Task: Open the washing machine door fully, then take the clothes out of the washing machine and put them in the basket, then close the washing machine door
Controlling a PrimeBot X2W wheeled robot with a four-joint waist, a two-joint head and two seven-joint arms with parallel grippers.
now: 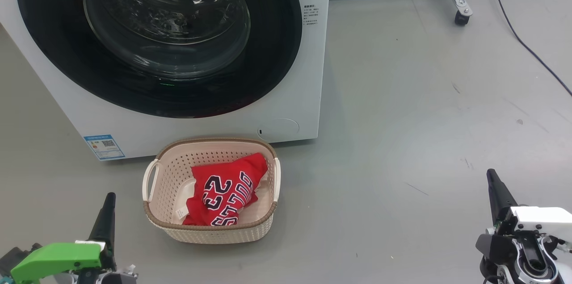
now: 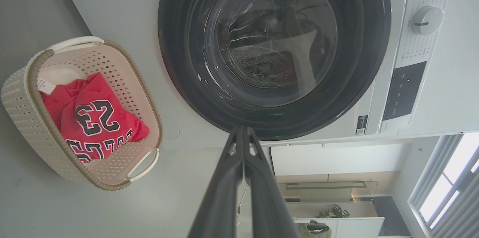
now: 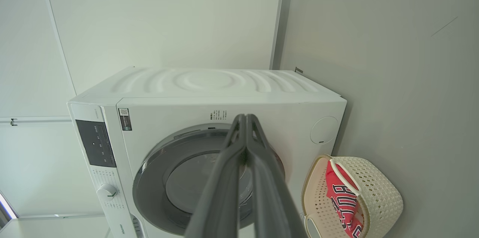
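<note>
The white washing machine [image 1: 290, 96] stands ahead with its round black-rimmed door [image 1: 158, 36] closed flat against the front. On the floor before it sits the cream basket [image 1: 210, 230], holding the red clothes [image 1: 225, 190], a jersey with white-and-dark numbers on top. My left gripper [image 1: 108, 198] is at the lower left, shut and holding nothing, to the left of the basket. My right gripper [image 1: 490, 173] is at the lower right, shut and holding nothing, well away from the basket. The left wrist view shows the door [image 2: 275, 51], the basket [image 2: 22, 92] and the clothes [image 2: 97, 122]; the right wrist view shows the washing machine [image 3: 209, 92].
Grey floor [image 1: 424, 110] spreads to the right of the machine. A metal leg with a castor [image 1: 461, 14] stands at the back right, and a dark cable [image 1: 523, 43] runs across the floor beside it.
</note>
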